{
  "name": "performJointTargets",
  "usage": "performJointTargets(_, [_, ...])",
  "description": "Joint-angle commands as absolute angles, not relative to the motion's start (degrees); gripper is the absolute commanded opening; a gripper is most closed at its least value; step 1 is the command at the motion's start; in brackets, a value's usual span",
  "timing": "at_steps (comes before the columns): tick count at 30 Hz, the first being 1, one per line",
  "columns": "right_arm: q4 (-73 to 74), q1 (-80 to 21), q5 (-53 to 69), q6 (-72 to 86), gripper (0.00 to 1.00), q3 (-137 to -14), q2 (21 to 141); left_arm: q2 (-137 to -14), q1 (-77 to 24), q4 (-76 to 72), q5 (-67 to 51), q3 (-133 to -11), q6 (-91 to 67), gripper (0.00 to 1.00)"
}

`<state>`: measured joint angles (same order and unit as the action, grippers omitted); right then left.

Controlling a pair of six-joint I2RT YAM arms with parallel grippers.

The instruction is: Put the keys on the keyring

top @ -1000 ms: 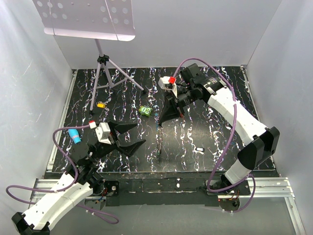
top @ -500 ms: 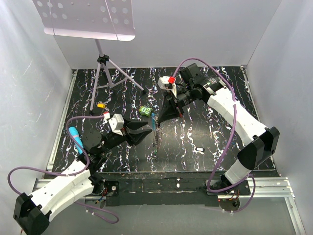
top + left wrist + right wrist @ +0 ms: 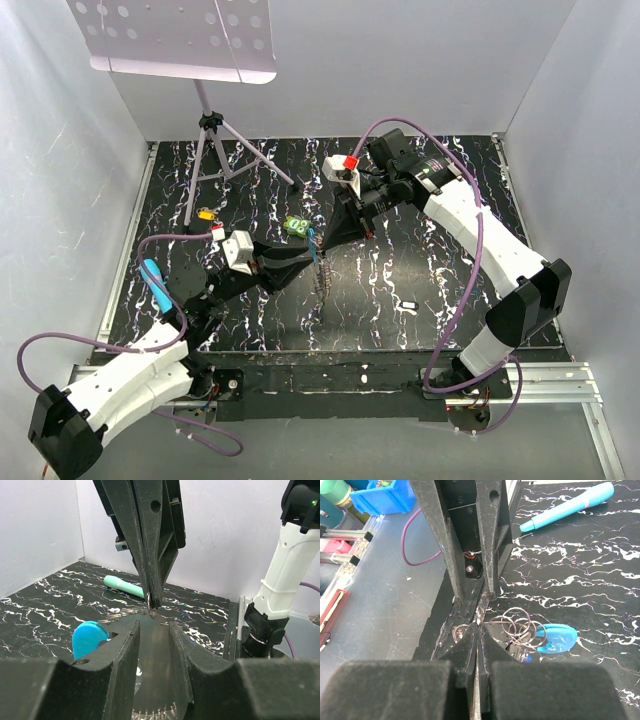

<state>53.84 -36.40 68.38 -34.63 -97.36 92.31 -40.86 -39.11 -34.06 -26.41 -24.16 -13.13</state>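
My right gripper (image 3: 326, 246) hangs over the middle of the mat, shut on a thin metal loop of the keyring (image 3: 322, 280), which dangles below it. In the right wrist view its closed tips (image 3: 477, 626) pinch the wire. Several linked rings (image 3: 519, 628) and the blue clip (image 3: 558, 639) lie just to the right, with a tiny blue-headed key (image 3: 526, 658) under them. My left gripper (image 3: 303, 262) faces the right one from the left. Its fingers (image 3: 127, 645) stand a narrow gap apart with nothing seen between them, just short of the pinched loop (image 3: 151, 609).
A teal marker (image 3: 155, 282) lies at the left edge of the mat. A green lumpy object (image 3: 295, 227) and a small yellow piece (image 3: 205, 213) sit further back. A music stand's tripod (image 3: 215, 135) stands at the back left. A small white piece (image 3: 408, 303) lies right of centre.
My left gripper has swung right and forward up to the hanging keyring, and its jaws have narrowed a lot. The right gripper has held still, shut.
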Motion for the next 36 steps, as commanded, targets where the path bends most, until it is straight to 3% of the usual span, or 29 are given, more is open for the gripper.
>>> performJointTargets(1, [52.1,-36.8,72.0,-33.9,0.01,-98.3,91.2,-42.4,-39.1,-36.3,-27.1,-26.4,-13.4,0.28])
performJointTargets(10, [51.7,-37.0,71.8,-33.7,0.01,-97.9,91.2,-45.2,-39.1,-39.0,-28.3,-27.5,-14.4,0.24])
performJointTargets(22, [51.2,-37.0,71.7,-33.0,0.01,-97.7,91.3,-46.3,-39.2,-39.4,-30.1,-27.8,-14.9,0.09])
performJointTargets(36, [50.9,-37.5,71.6,-32.9,0.01,-97.1,91.5,-46.7,-39.1,-37.9,-28.7,-28.7,-14.8,0.12])
